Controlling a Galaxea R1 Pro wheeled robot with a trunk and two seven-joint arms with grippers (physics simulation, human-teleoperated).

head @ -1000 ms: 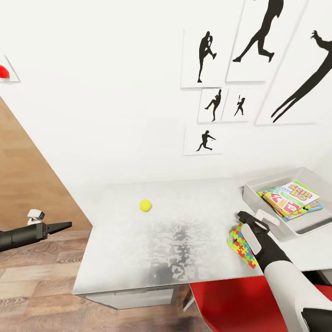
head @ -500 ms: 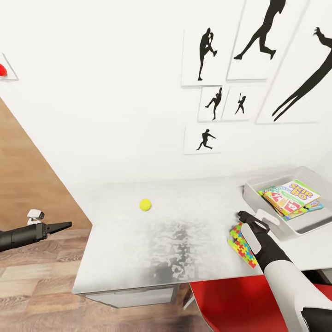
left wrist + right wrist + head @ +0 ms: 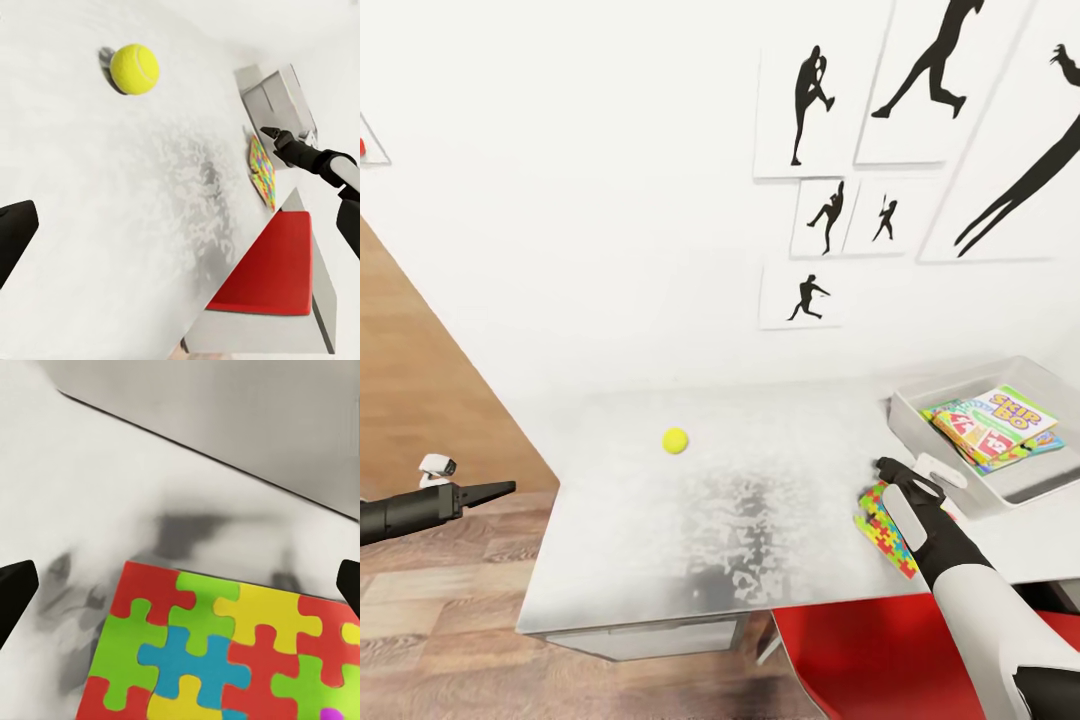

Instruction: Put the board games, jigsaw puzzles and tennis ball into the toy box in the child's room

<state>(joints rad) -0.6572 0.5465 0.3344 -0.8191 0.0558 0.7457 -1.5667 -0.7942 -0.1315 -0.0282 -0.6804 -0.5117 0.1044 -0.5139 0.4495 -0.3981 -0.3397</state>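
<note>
Head view looks down on a pale grey mottled worktop (image 3: 760, 520) against a white wall hung with black baseball-player silhouettes. At its far right end sits the shallow light-grey toy box (image 3: 920, 425), and inside it lies an overlapping stack of flat board games (image 3: 990, 425), the top one lettered "SKIP-BO"; how many are in the stack cannot be counted for certain. The jigsaw puzzles (image 3: 885, 535) are not yet in the box: bright interlocking squares lie on the worktop just beside the box's near corner, seemingly one stacked on the other. The right pincer (image 3: 895, 480) hangs over them with its fingers spread, one dark tip at each side of the right wrist view and a puzzle (image 3: 232, 652) between them, nothing held. The tennis ball (image 3: 675, 440) rests alone near the middle of the worktop, well apart from the box. The left pincer (image 3: 495, 489) hovers off the worktop's left edge over the wood floor; its fingers are spread wide open and empty. By my judgement the games look done; puzzles and ball remain
</note>
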